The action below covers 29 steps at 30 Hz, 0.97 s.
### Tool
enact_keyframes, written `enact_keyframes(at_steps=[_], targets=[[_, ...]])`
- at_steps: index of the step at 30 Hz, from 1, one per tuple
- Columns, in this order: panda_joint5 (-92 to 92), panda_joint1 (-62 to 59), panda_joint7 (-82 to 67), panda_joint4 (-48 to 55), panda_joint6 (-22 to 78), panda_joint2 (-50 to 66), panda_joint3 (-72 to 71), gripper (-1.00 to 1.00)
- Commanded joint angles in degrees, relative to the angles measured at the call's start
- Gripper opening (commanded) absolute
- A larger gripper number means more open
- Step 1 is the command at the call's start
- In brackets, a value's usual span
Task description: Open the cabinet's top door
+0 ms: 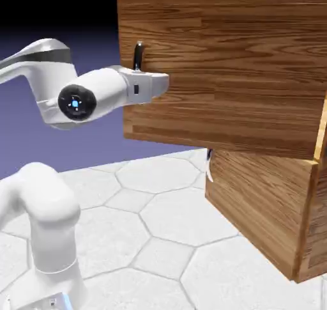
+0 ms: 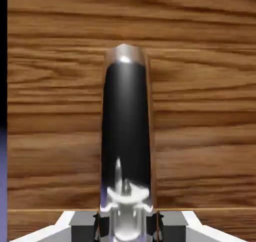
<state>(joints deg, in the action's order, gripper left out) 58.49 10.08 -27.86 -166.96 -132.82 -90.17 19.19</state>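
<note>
The cabinet (image 1: 268,206) of brown wood-grain stands at the exterior view's right. Its top door (image 1: 236,66) is the wide upper panel, and it juts out to the left past the lower body at an angle. A thin dark curved handle (image 1: 138,54) sits at the panel's left edge. My gripper (image 1: 163,84) reaches in from the left and meets that edge at the handle's lower end. In the hand view the handle (image 2: 126,126) rises large and glossy in front of the top door (image 2: 200,111), and my gripper (image 2: 127,226) is shut on its lower end.
The lower panel's small handle (image 1: 208,158) shows just under the top door's bottom edge. A white hexagon-tiled floor (image 1: 159,225) spreads under the arm. The robot's base (image 1: 45,238) fills the lower left.
</note>
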Motion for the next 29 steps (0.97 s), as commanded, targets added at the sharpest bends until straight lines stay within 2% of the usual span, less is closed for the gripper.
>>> enact_keyframes(at_steps=[1, 7, 12, 19, 29], targets=[[-1.9, -0.6, 0.3, 0.4, 2.3, -0.4, 2.1, -1.0], [-12.2, -2.2, 0.9, 5.3, 15.8, -0.7, 14.5, -1.0], [-20.2, 0.5, 1.1, 13.1, 27.9, 1.1, 24.9, -1.0], [-27.8, 9.7, 1.9, 27.6, 43.2, 3.9, 35.5, -1.0], [-32.6, 25.1, 4.5, 48.3, 60.4, 5.9, 43.6, -1.0]])
